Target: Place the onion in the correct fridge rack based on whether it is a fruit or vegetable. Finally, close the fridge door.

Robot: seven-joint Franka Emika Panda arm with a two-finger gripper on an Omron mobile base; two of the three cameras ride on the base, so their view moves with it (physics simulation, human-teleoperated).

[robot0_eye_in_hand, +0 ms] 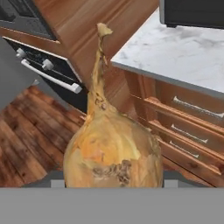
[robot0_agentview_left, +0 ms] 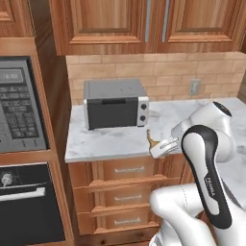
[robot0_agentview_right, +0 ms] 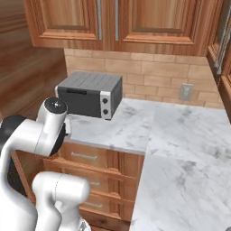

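Onion (robot0_eye_in_hand: 111,151) clamped in half-open gripper (robot0_agentview_left: 161,146), stem tip forward, one onion, one toaster oven (robot0_agentview_left: 116,103) on marble counter (robot0_agentview_left: 110,139).

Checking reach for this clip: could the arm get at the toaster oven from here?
Probably yes: bare counter lies between the gripper and the toaster oven, though the jaws are shut on the onion.
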